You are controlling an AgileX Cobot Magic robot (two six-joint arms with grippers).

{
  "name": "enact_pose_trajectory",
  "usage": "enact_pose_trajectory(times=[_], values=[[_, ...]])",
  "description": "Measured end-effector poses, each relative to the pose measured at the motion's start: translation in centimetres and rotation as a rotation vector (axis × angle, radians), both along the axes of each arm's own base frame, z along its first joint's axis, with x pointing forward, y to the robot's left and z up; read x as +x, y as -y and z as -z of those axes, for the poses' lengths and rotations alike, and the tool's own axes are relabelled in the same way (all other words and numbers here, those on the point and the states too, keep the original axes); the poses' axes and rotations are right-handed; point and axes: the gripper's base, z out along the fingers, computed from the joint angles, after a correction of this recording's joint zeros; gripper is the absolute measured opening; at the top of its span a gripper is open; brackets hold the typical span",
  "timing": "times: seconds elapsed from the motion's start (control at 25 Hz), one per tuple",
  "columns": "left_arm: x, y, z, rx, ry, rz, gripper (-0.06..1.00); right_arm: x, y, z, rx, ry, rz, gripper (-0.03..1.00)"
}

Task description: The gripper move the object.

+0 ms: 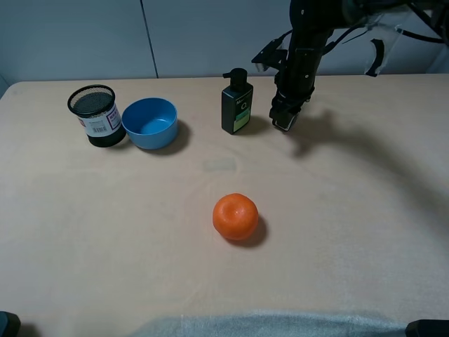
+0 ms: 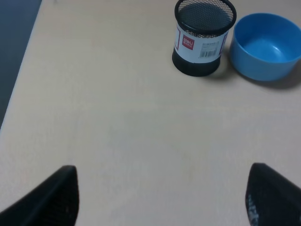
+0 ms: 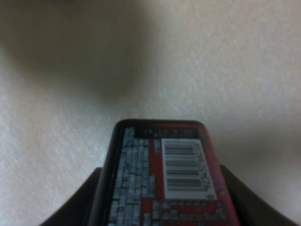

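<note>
**Load.** The small black bottle (image 3: pixel 160 169) sits between the fingers of the right gripper (image 1: pixel 284 118), which is pressed together on the bottle's two flanks. In the exterior view the fingers hide the bottle almost wholly. The gripper hangs over the far part of the counter (image 1: pixel 351 232), near the pump bottle (image 1: pixel 237 104) and to its right in that view. Whether the bottle clears the counter cannot be told.

**Handling.** Judged to be rigid, light moulded plastic, with a flattened body and rounded corners. The glossy red-and-white printed label with its barcode is probably slick. Take hold across the narrow sides, as the fingers do now, so the bottle cannot pivot. It is unlikely to be fragile, but it may tip when set down.

**Left gripper** (image 2: pixel 162 197). Fingers are spread wide, holding nothing, above bare counter.

**Surroundings.**
- Counter: matt, pale, finely grained.
- Mesh pen cup (image 1: pixel 97 116): black perforated metal, cylindrical, with a white label.
- Bowl (image 1: pixel 149 123): blue, smooth-walled, round, just beside the cup.
- Orange (image 1: pixel 236 216): round, faintly dimpled skin, well apart from the rest, on the near side of the counter
</note>
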Motion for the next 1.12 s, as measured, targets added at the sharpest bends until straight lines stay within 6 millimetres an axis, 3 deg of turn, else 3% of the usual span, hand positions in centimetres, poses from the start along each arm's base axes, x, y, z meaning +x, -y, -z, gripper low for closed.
enact_pose_trajectory(times=[0.88, 1.12], values=[[0.00, 0.00, 0.00, 0.000, 0.000, 0.000, 0.79, 0.04, -0.02, 0.18, -0.002, 0.001, -0.024, 0.34], [0.00, 0.00, 0.00, 0.000, 0.000, 0.000, 0.79, 0.20, -0.09, 0.16, 0.006, 0.020, -0.024, 0.45]])
